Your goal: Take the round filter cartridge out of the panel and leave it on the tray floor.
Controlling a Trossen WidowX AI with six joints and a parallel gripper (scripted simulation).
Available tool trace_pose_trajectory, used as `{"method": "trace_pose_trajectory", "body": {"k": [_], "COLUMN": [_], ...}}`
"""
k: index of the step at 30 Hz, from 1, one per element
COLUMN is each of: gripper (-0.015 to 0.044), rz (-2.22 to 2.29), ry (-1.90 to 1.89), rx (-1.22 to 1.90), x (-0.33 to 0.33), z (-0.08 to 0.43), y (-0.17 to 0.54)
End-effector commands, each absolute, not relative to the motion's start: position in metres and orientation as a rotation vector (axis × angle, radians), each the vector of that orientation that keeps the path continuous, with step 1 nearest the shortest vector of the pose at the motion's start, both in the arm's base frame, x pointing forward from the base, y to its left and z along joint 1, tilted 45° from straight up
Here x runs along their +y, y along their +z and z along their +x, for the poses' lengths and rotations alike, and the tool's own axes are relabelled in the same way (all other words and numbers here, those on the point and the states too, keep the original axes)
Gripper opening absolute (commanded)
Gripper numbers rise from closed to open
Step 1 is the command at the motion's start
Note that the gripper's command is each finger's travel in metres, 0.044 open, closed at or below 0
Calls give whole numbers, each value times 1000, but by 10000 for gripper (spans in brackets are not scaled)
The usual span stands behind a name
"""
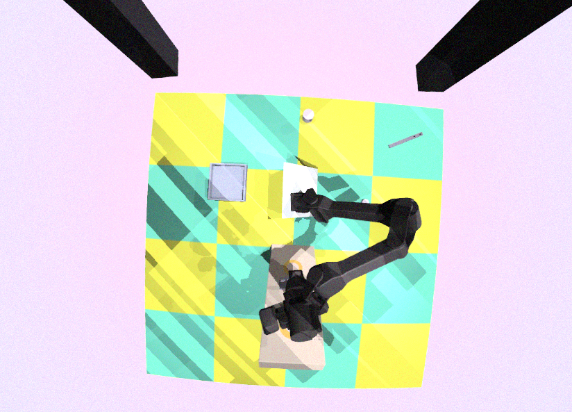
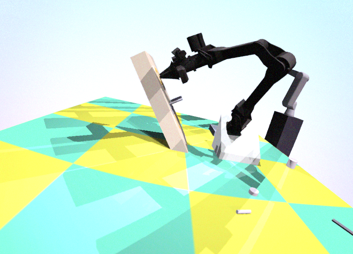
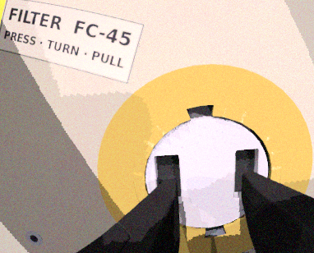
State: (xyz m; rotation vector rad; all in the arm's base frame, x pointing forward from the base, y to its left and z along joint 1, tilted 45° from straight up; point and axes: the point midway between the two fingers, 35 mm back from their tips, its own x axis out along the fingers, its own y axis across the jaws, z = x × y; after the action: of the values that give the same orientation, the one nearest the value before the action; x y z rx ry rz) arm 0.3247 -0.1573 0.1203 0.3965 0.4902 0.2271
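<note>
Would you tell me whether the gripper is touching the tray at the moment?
Apart: the top view shows the gripper over the panel, well away from the tray.

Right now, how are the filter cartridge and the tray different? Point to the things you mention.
The filter cartridge [image 3: 208, 164] is round; the tray [image 1: 228, 183] is square. The filter cartridge has two dark slots on its face; the tray has a raised rim. The filter cartridge sits in the tilted service panel [image 1: 295, 354] [image 2: 155, 100] [image 3: 219, 33]; the tray lies flat.
</note>
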Motion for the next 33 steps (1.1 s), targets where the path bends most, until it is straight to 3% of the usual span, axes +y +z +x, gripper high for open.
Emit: {"method": "trace_pose_trajectory", "body": {"k": [1,33], "gripper": [110,110], "rz": [402,402], "ry": [222,222], "rx": [493,493], "x": [-158,-158], "z": [325,329], "y": [119,121]}}
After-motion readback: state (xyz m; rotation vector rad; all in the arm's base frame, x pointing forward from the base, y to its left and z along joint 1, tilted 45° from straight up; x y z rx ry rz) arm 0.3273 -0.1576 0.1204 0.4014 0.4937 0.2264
